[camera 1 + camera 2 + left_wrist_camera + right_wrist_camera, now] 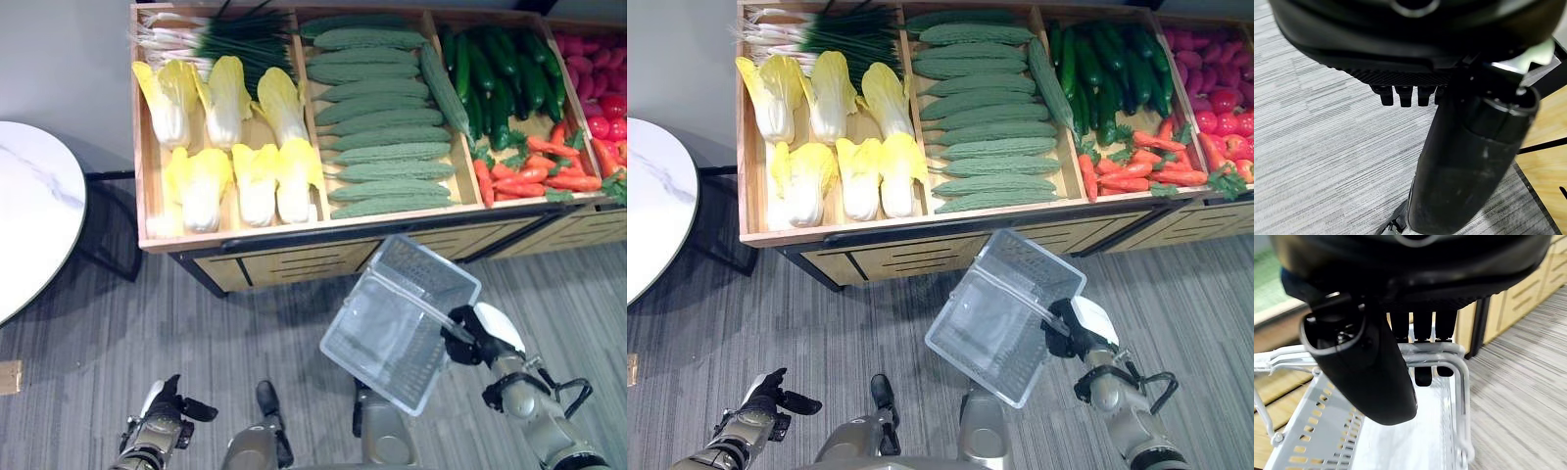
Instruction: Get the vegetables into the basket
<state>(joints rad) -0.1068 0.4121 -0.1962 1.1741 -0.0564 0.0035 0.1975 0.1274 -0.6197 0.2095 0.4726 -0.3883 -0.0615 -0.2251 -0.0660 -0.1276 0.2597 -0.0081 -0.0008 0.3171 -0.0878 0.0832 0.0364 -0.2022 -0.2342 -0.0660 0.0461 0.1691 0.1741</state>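
Note:
My right hand (472,338) is shut on the wire handle (1461,377) of a clear plastic basket (397,323), which hangs tilted and empty in front of the stand. The wooden stand (294,238) holds the vegetables. Napa cabbages (225,147) and green onions (216,39) lie in its left bin. Bumpy green gourds (387,117) are stacked in the middle bin. Further right lie cucumbers (495,69) and carrots (534,171). My left hand (162,409) hangs low over the floor at the lower left, relaxed and holding nothing.
A round white marble table (29,215) stands at the left on a dark frame. Red vegetables (602,88) fill the stand's far right bin. Grey striped floor (118,333) lies between me and the stand.

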